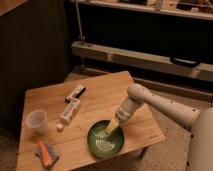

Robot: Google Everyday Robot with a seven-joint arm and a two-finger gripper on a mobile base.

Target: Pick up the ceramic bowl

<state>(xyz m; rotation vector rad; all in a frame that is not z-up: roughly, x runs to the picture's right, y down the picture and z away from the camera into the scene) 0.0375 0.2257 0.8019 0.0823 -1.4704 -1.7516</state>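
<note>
On the light wooden slatted table (107,87), starting at the left, a small translucent plastic cup (37,121) stands at about nine o'clock of the tabletop. An orange-and-blue flat object (46,154), perhaps a sponge, lies at seven o'clock near the front corner. Towards the middle lies a white bottle with a pale cap at its lower end, and a red-and-white wrapped bar (76,92) lies just beyond it at eleven o'clock. The wide, shallow, glossy green ceramic bowl (100,145) sits upright at five o'clock of the table, near the front edge and well apart from the other items. The pale-tipped gripper (111,130) of the white robot arm (150,102) is at the bowl's one o'clock rim, pointing down into it. It is partly open, but whether it touches the glaze cannot be told. The step in hand looks like setting a rim grasp. To do it well, the gripper should straddle the bowl's wall at one o'clock, seat deep enough to clear the curved lip, and clamp firmly, since the glaze is likely slippery. The lift should be slow and straight up: a one-sided hold will probably let the bowl sag towards seven o'clock. Any sideways push risks sliding it towards the front edge.
</note>
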